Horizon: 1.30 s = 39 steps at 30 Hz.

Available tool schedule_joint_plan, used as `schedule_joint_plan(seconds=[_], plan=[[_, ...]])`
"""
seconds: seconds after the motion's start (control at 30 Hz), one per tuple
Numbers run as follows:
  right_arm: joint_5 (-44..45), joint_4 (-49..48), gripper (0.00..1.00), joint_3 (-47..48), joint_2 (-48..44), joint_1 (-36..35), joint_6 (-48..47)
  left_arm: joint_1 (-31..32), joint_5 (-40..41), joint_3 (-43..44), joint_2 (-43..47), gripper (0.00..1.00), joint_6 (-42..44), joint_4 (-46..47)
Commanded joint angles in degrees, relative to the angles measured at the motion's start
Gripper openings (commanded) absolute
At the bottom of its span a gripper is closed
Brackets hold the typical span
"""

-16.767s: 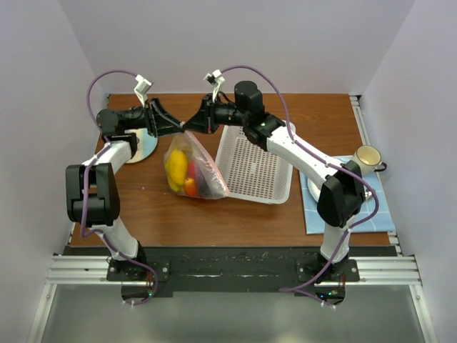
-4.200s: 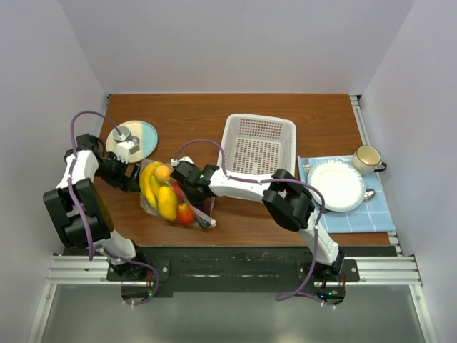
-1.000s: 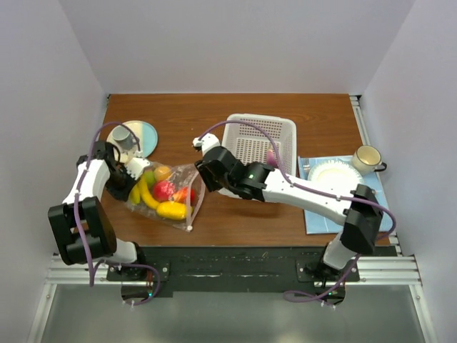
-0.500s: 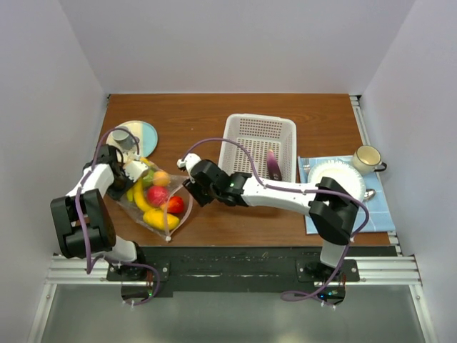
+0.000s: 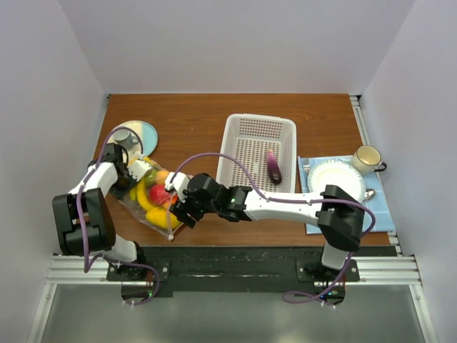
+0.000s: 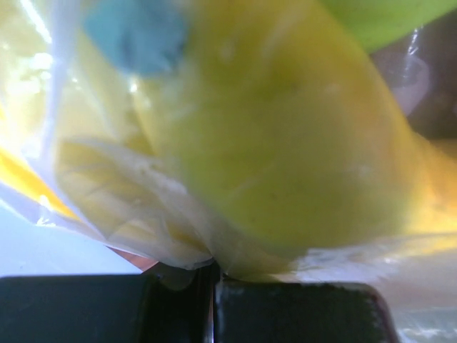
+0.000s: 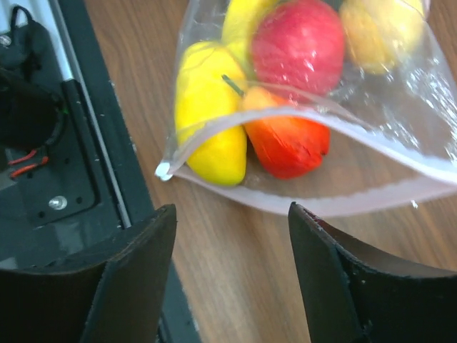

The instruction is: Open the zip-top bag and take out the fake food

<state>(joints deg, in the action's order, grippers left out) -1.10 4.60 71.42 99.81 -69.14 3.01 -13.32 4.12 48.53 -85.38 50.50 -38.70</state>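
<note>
The zip-top bag (image 5: 146,208) lies at the table's near left with its mouth open toward the right arm. In the right wrist view the bag (image 7: 400,96) shows fake food inside: a yellow piece (image 7: 203,114), a red round fruit (image 7: 300,43) and an orange-red piece (image 7: 285,139). My left gripper (image 5: 136,174) is shut on the bag's far edge, and its jaws (image 6: 214,268) pinch the crinkled plastic against a yellow banana (image 6: 285,143). My right gripper (image 7: 232,211) stands open just outside the bag's mouth, above bare wood, holding nothing. A purple eggplant (image 5: 273,166) lies in the basket.
The white perforated basket (image 5: 246,136) stands right of the bag. A plate with a small cup (image 5: 136,134) is behind the left gripper. A white plate (image 5: 335,184) on a blue cloth and a mug (image 5: 367,156) are at the right. The black base rail (image 7: 43,143) runs close to the bag.
My right gripper has come from beside the basket down to the bag's mouth and its jaws have spread wider. The bag has slid slightly toward the near edge. The left gripper keeps its grip.
</note>
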Motion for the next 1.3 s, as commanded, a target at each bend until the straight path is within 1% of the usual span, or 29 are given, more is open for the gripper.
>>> schedule_joint_plan(seconds=[0.0, 0.17, 0.3, 0.5, 0.67, 0.73, 0.77, 0.87, 0.9, 1.0, 1.13, 1.27], plan=[[1.01, -2.06, 0.7, 4.34, 5.72, -0.11, -6.69, 0.93, -3.42, -0.46, -0.93, 0.0, -1.02, -4.1], [2.68, -3.37, 0.72, 8.12, 10.4, -0.03, -10.64, 1.02, -2.63, -1.6, -0.14, 0.0, -0.23, -3.84], [3.83, -4.42, 0.72, 11.11, 13.56, 1.02, -11.79, 1.02, -2.19, -1.6, 0.04, 0.0, 0.74, -4.28], [1.02, -6.97, 0.72, 13.3, 16.2, 1.73, -11.45, 1.1, -1.31, -1.69, -0.48, 0.0, 2.5, -4.81], [-6.44, -7.15, 0.72, 13.49, 16.65, 1.65, -8.37, 1.02, -0.43, -1.16, -1.54, 0.0, 2.06, -4.19], [-6.72, -7.15, 0.72, 12.43, 17.08, 1.47, -7.14, 1.02, -0.43, -0.99, -1.54, 0.0, 1.71, -4.11], [-6.02, -7.41, 0.72, 12.0, 17.43, 1.38, -6.79, 1.02, -0.69, -0.98, -1.45, 0.0, 1.71, -4.37], [-0.06, -10.48, 0.72, 9.27, 17.26, 0.94, -7.75, 1.19, -1.22, -1.07, -1.1, 0.0, 1.71, -4.98], [5.18, -11.27, 0.73, 8.48, 17.0, 1.03, -8.62, 1.28, -0.96, -1.25, -1.1, 0.0, 1.79, -4.98], [14.42, -14.0, 0.73, 8.3, 17.0, 1.2, -11.26, 1.37, -0.34, -1.25, -1.19, 0.0, 2.15, -4.98], [19.28, -16.9, 0.74, 10.05, 19.1, 1.99, -12.94, 1.37, -0.34, -0.63, -1.1, 0.0, 2.32, -5.42], [19.22, -16.82, 0.75, 11.02, 20.25, 3.92, -9.69, 1.37, -0.17, -1.42, -0.66, 0.0, 2.67, -5.42]])
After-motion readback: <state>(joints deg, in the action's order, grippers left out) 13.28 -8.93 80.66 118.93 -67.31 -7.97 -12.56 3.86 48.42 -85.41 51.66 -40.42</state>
